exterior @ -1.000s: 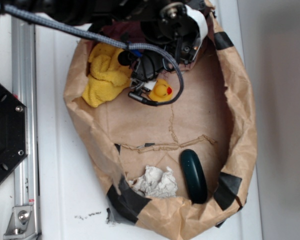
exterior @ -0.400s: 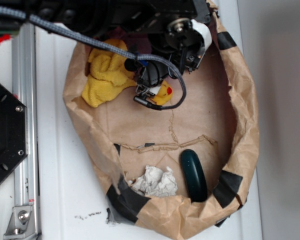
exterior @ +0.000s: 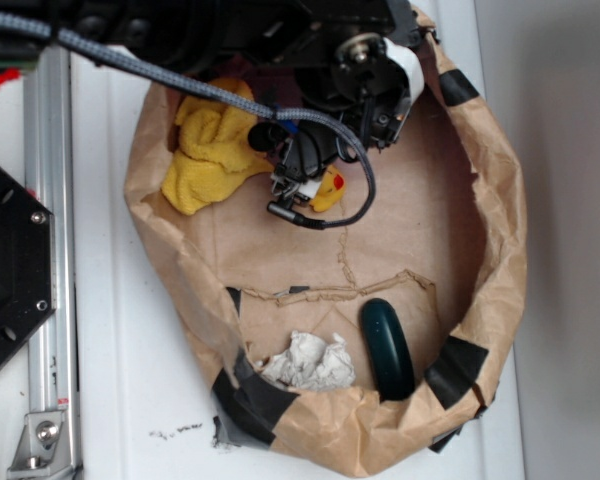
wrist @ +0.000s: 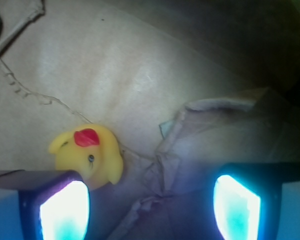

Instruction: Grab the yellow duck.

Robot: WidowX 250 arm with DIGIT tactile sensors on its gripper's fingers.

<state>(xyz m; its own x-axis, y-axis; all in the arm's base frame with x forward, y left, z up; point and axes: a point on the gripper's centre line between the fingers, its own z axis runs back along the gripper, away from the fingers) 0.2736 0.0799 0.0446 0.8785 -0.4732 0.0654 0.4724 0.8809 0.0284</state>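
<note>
Yellow duck (wrist: pixel 88 154) sits beside one of the spread fingers (wrist: pixel 64 211)

The gripper (exterior: pixel 298 190) covers most of the yellow duck (exterior: pixel 331 188); in the wrist view one finger (wrist: pixel 60 202) hides the duck's underside.

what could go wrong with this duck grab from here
1. In the wrist view the yellow duck sits beside one finger pad, not centred in the open gripper; closing now might clip its edge and squirt it away.
2. The yellow cloth lies close beside the gripper and could get snagged.
3. The crumpled paper liner rises in folds between the fingers and might be pinched instead.
</note>
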